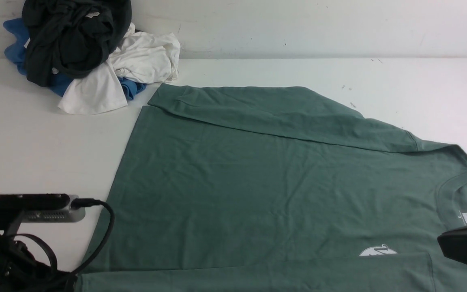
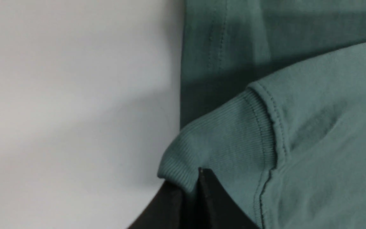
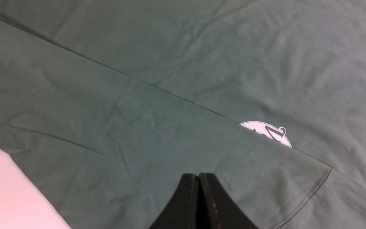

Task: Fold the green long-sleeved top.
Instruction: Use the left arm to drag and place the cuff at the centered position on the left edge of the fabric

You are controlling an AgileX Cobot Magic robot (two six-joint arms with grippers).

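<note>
The bite on the cloth looks thin, and that is where I'd expect trouble; the left gripper (image 2: pixel 192 190) has its jaws closed tight on just the outer corner of the ribbed cuff (image 2: pixel 227 146), so a quick or long pull could well let the ribbing slide out and drop the near sleeve (image 3: pixel 138 133) in a crooked heap; a drag kept low along the tabletop (image 1: pixel 35 142) might also tug the body of the green long-sleeved top (image 1: pixel 258 182) with it and rumple what now lies smooth; the shirt's hem sits just beside the cuff in the left wrist view, though only the cuff seems caught. The top lies spread flat over the middle of the tabletop, running off toward its near edge, hem toward the left edge and neck toward the right edge, with the far sleeve (image 1: pixel 266 113) already laid over the body along the far side. The right gripper (image 3: pixel 199 178) hangs well above the near sleeve by the white logo (image 3: pixel 265 132), jaws pressed fully together with nothing between them, so I doubt it would hold the cloth down; its tips do not touch the fabric. The heap of black, white and blue clothes (image 1: pixel 87 52) sits in the far left corner, just beside the far sleeve's end.
</note>
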